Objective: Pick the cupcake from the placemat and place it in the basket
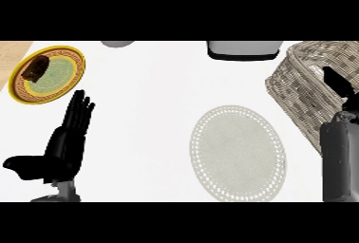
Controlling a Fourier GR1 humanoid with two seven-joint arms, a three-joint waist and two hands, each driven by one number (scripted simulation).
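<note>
The round pale placemat [238, 153] lies on the white counter right of centre, and nothing stands on it. No cupcake shows anywhere. At the right edge is the wicker basket [303, 88]. My right hand [339, 85] reaches over it from the grey forearm below, and much of the hand is cut off by the view's edge. Whatever it may hold is hidden. My left hand [70, 128] rests open at the lower left, fingers straight and pointing up, holding nothing.
A yellow-rimmed plate [69, 57] with a dark brown item [35, 69] on it sits at the upper left, just above my left hand. A grey-white container [242, 49] and a grey rounded object [118, 43] sit at the far edge.
</note>
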